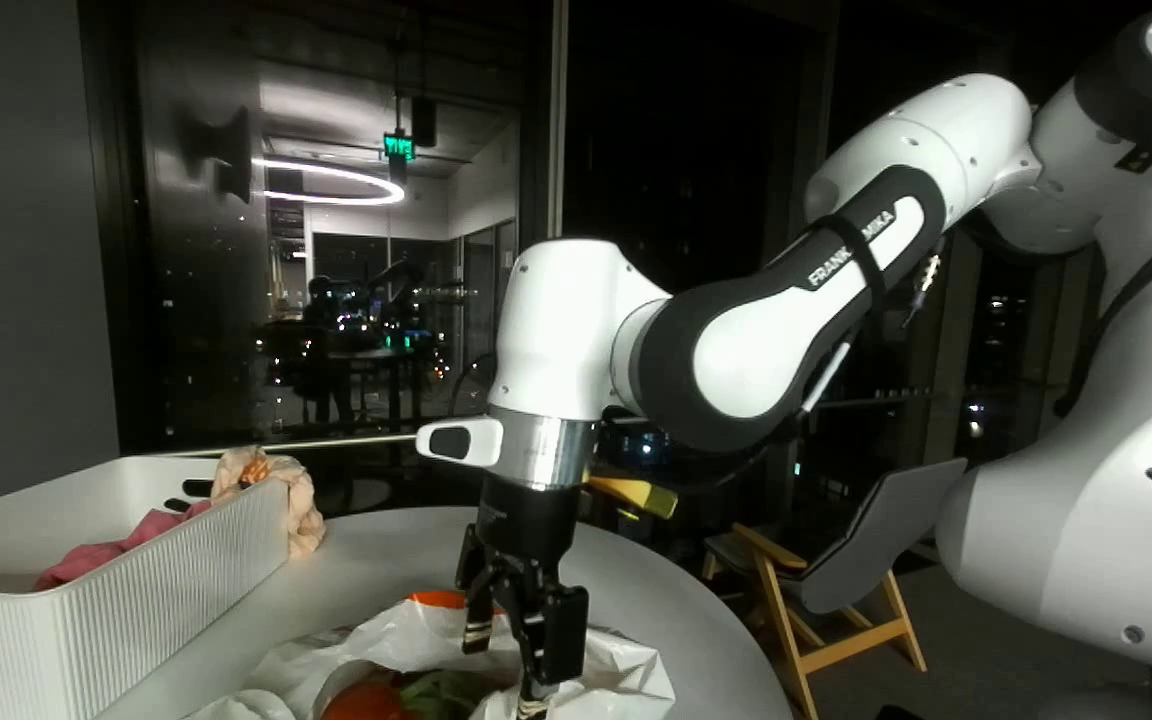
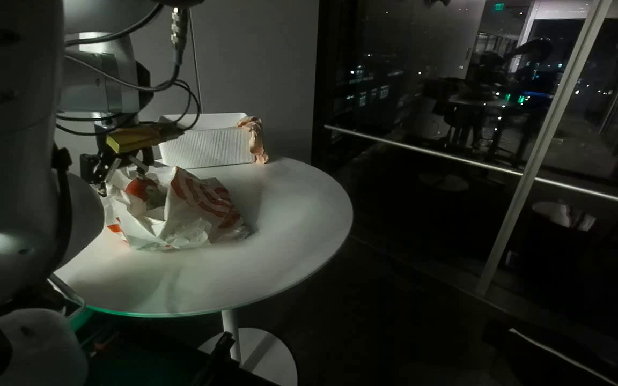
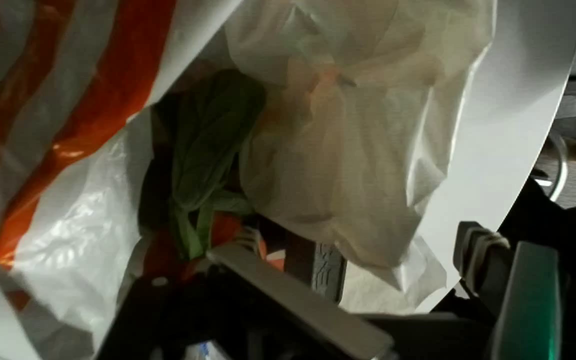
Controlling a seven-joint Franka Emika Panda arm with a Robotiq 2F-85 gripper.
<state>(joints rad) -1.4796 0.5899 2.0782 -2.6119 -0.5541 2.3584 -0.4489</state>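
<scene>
My gripper (image 1: 506,668) points down over a crumpled white plastic bag with orange stripes (image 1: 626,668). The bag also shows in an exterior view (image 2: 196,214) and in the wrist view (image 3: 83,150). In the wrist view the gripper (image 3: 365,245) is open, its fingers wide apart, with nothing clamped between them. One finger is at the bag's mouth, beside a red-orange thing (image 3: 225,227) and a green leafy thing (image 3: 213,140). The other finger is over the table's edge side. A dark item with raised lettering (image 3: 325,270) lies partly under a bag flap. The bag's other contents are hidden.
A white ribbed bin (image 1: 176,570) stands on the round white table (image 2: 287,236). It holds a pink cloth (image 1: 116,550). A peach cloth (image 1: 296,500) hangs over its corner. A grey chair with wooden legs (image 1: 856,540) stands beyond the table, near dark windows.
</scene>
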